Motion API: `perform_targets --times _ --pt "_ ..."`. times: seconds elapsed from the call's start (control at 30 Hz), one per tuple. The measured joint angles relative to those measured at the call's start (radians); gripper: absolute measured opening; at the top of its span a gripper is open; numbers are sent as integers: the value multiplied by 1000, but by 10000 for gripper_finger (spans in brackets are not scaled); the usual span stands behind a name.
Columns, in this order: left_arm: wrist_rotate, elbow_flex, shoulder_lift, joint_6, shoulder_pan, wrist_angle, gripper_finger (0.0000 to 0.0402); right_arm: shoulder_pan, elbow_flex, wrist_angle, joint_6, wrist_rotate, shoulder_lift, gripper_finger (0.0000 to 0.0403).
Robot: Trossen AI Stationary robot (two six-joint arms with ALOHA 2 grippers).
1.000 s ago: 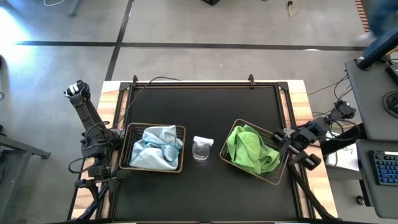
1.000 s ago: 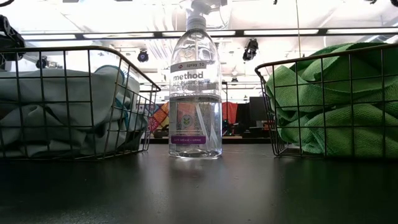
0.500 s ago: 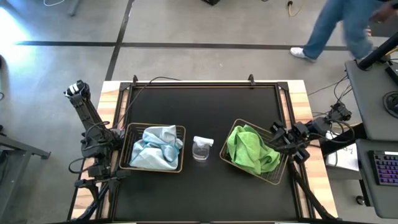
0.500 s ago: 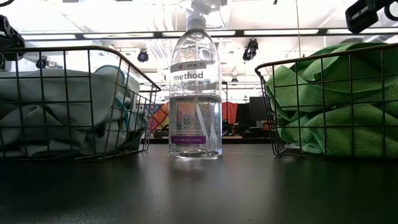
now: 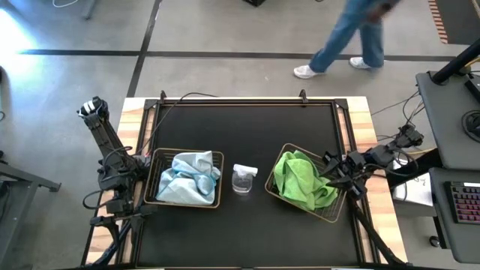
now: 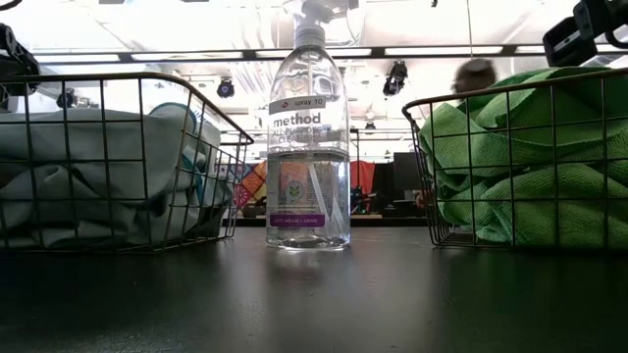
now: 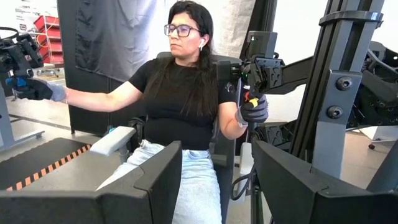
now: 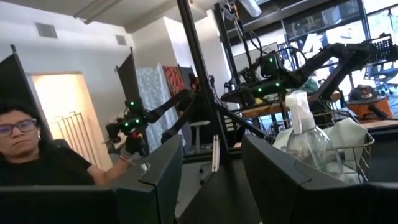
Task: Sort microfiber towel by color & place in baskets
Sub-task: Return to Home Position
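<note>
Right gripper (image 5: 328, 172): hangs above the 3 o'clock side of the right basket (image 5: 327, 212), its fingers spread with nothing between them. The low view shows it up over the green heap, not touching it.
Left gripper (image 5: 141, 159): parked at the table's 9 o'clock edge, nearer the 6 o'clock side than the left basket (image 5: 151, 187), released and empty.
Blue towels (image 5: 186, 178): pale blue cloths crumpled together inside the left basket, at 9 o'clock from the table's middle. They fill most of it.
Green towels (image 5: 300, 180): lime green cloths bunched in the right basket, at 3 o'clock from the middle, piled up to its rim in the low view.
Baskets: both bronze wire. The left one sits square to the table edge, and the right one is turned at an angle.
Clear bottle (image 5: 243, 180): upright at the middle of the table (image 5: 247, 127), between the two baskets and touching neither. Its label reads "method".
Walking person (image 5: 349, 37): on the floor beyond the 12 o'clock edge, towards 1 o'clock. Jeans, white shoes and a blurred hand are in the high view, and a head in the low view.
Seated person (image 7: 180, 93): in the left wrist view, wearing a black top, with a hand on each of two control handles.
</note>
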Motion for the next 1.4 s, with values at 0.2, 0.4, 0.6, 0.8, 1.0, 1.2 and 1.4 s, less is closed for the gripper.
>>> perform_targets --times 0.2,0.4,0.6,0.8,1.0,1.2,1.4 --pt "0 0 0 0 0 0 185 0 -29 16 5 0 0 160" --pt "0 0 0 0 0 0 185 0 -81 67 9 1 1 160" --pt "6 0 0 0 0 -3 185 0 -80 72 14 -1 1 160" --pt "6 -5 0 0 0 -8 185 0 -81 47 -23 7 2 160" --pt "6 -7 -1 3 0 -7 185 -1 -81 36 -32 71 2 160" --pt "6 -7 -12 7 0 -7 185 -11 -82 37 -92 81 1 160" --pt "7 -8 -28 63 0 -37 185 -71 -82 37 -148 82 1 160"
